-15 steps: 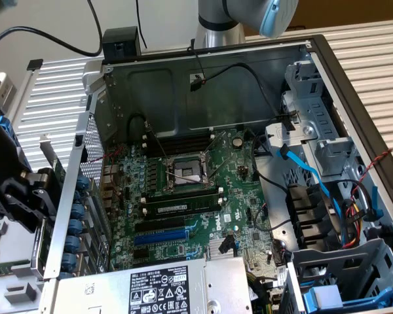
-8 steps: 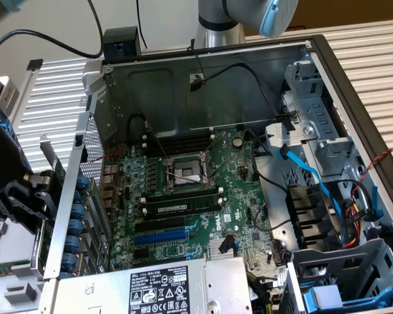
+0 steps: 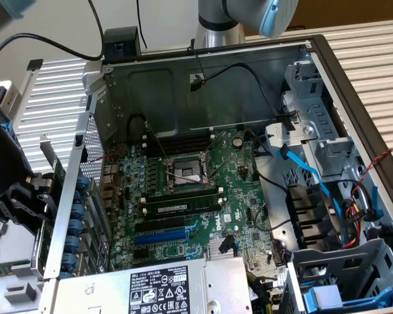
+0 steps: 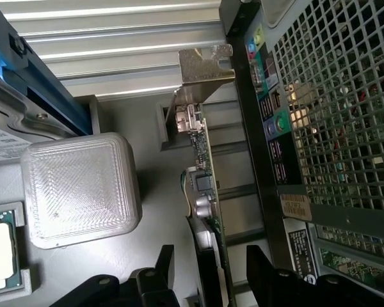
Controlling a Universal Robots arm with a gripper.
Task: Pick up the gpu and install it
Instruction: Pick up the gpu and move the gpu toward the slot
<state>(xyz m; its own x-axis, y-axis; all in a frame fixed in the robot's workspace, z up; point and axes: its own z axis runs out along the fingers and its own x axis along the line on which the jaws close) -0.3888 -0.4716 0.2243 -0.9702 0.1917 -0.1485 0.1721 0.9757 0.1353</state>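
the gpu stands on edge outside the case, just beside its rear grille, not yet installed. its long axis runs straight away from the hand, with the silver bracket at the far end. the hand is spread wide, its fingers either side of the card's thin edge, neither visibly touching it.
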